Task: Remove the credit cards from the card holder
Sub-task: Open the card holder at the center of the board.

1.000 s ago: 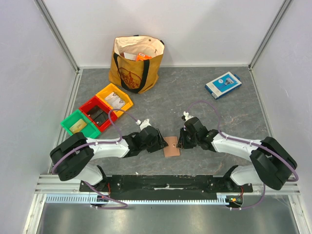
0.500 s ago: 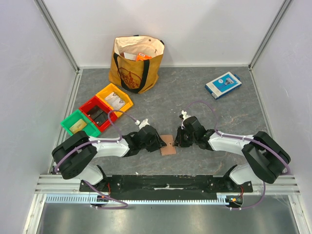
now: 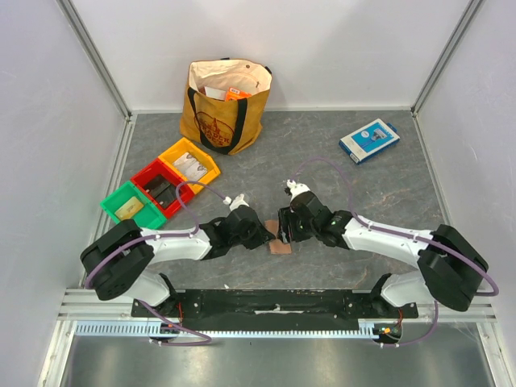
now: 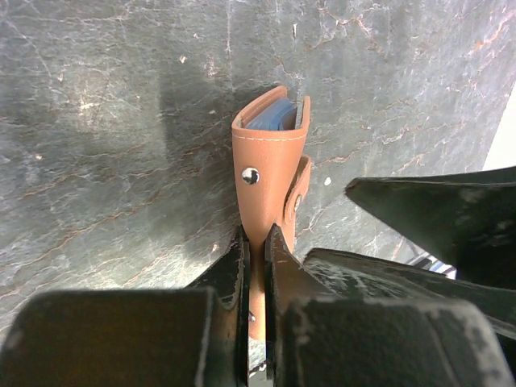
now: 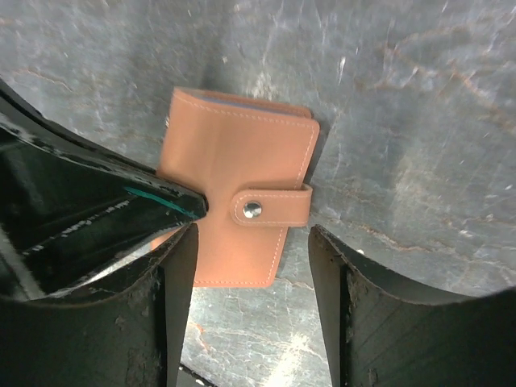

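Observation:
The card holder (image 3: pixel 280 244), a pinkish-tan leather wallet, is snapped closed between the two arms. In the left wrist view the card holder (image 4: pixel 270 161) stands on edge, with blue lining showing at its far end. My left gripper (image 4: pixel 256 242) is shut on its near edge. In the right wrist view the card holder (image 5: pixel 234 218) has its snap tab (image 5: pixel 274 208) fastened, and my right gripper (image 5: pixel 251 240) hangs open just over it, one finger at each side of the tab. The credit cards are hidden inside.
A tan tote bag (image 3: pixel 226 105) stands at the back. Yellow (image 3: pixel 188 164), red (image 3: pixel 161 187) and green (image 3: pixel 131 205) bins sit in a row at the left. A blue-and-white flat box (image 3: pixel 368 140) lies at the back right.
My left gripper has shut on the card holder's edge. My right gripper has opened and moved left over the holder, which has tipped up from lying flat.

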`<state>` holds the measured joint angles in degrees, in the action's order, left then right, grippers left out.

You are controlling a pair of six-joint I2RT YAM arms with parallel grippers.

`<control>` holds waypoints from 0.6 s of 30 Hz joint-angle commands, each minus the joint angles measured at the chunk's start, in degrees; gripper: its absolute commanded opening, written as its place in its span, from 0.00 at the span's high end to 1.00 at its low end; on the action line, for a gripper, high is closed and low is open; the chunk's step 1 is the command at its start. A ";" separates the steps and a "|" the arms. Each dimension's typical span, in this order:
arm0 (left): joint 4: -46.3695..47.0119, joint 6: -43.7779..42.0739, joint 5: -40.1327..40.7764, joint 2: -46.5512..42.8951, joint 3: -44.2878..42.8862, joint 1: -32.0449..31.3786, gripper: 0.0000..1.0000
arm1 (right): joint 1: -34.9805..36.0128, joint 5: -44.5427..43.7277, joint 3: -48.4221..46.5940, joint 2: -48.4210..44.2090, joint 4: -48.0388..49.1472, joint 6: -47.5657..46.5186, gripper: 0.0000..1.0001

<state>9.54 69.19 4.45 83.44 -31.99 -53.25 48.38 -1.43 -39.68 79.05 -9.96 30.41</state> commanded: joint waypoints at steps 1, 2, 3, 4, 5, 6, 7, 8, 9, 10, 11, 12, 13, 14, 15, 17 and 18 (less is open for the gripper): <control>-6.46 -0.20 3.64 -0.38 0.08 -0.27 0.98 | 1.63 -8.67 -4.00 -2.32 -2.44 -2.90 0.36; -6.55 -0.19 3.73 -0.21 0.08 -0.27 0.98 | 1.63 -8.68 -4.35 -1.88 -2.44 -3.25 0.36; -6.55 0.07 3.73 -0.12 0.17 -0.27 0.98 | 1.80 -8.59 -5.05 -1.09 -2.61 -3.43 0.36; -6.64 0.16 3.64 0.06 0.08 -0.27 0.98 | 2.15 -8.59 -5.49 -0.13 -2.44 -3.61 0.37; -6.73 0.16 3.73 0.14 0.00 -0.36 0.98 | 2.59 -8.76 -5.84 0.66 -2.52 -3.61 0.38; -6.73 0.24 3.64 0.23 -0.09 -0.36 0.98 | 3.12 -9.02 -6.11 1.63 -2.44 -3.61 0.39; -6.73 0.16 3.64 0.32 -0.01 -0.36 0.98 | 3.56 -9.29 -6.20 2.33 -2.18 -3.52 0.39; -6.82 0.16 3.64 0.23 -0.09 -0.27 0.98 | 4.00 -9.38 -6.20 3.12 -2.17 -3.52 0.40; -6.82 0.16 3.81 0.15 -0.09 -0.27 0.98 | 4.18 -9.47 -6.20 3.83 -1.83 -3.35 0.41; -6.90 0.24 3.90 0.06 -0.01 -0.36 0.98 | 4.53 -9.55 -5.94 4.44 -1.47 -3.26 0.41; -6.90 0.16 4.08 -0.03 0.08 -0.36 0.98 | 4.70 -9.55 -5.67 4.97 -1.03 -3.08 0.42; -6.99 0.16 4.16 -0.03 0.17 -0.36 0.98 | 4.88 -9.55 -5.58 5.50 -0.86 -2.99 0.43; -7.08 0.16 4.34 -0.03 0.26 -0.27 0.98 | 5.06 -9.99 -5.58 6.11 -0.85 -2.91 0.44; -7.17 0.16 4.43 -0.03 0.35 -0.44 0.98 | 5.23 -10.95 -5.32 6.73 -0.85 -2.90 0.45; -7.25 0.16 4.52 0.23 0.26 -0.36 0.98 | 5.32 -11.57 -5.23 7.26 -0.94 -2.90 0.46; -7.26 0.16 4.43 0.49 0.35 -0.36 0.98 | 5.32 -12.28 -4.97 8.57 -1.03 -2.90 0.48; -7.26 0.16 4.43 0.50 0.26 -0.36 0.98 | 5.41 -12.71 -4.88 8.93 -1.20 -2.90 0.49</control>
<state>8.01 69.45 5.54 83.09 -32.05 -53.49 53.32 -10.52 -44.21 85.62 -11.16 27.86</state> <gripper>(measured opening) 0.056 0.526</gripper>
